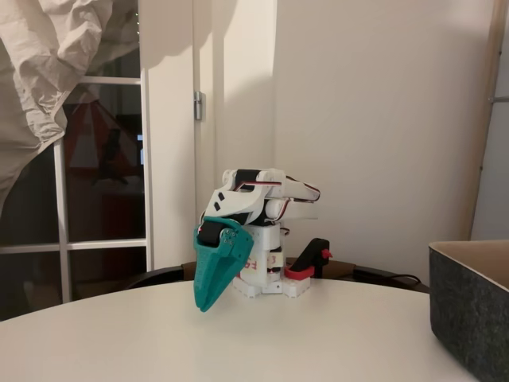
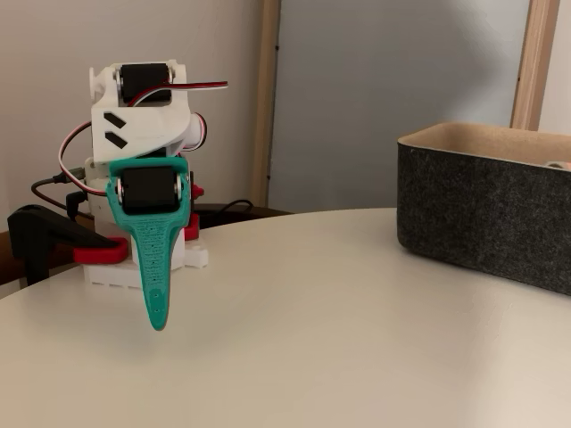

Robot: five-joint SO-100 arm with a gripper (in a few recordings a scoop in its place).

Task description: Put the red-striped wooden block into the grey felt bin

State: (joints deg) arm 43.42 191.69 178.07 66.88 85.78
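Observation:
My teal gripper (image 1: pixel 205 305) hangs folded in front of the white arm base, its tip pointing down just above the white table. Its jaws lie together with nothing between them, as both fixed views show (image 2: pixel 158 323). The grey felt bin (image 2: pixel 482 209) stands at the right of the table, well away from the gripper, with its tan inner wall visible. In a fixed view only the bin's near corner (image 1: pixel 469 318) shows at the right edge. The red-striped wooden block is out of view.
The round white table (image 1: pixel 318 342) spreads bare between arm and bin. A red and black clamp (image 2: pixel 53 245) holds the arm base (image 1: pixel 266 278) at the table's far edge. A cable (image 1: pixel 398 280) trails behind the base.

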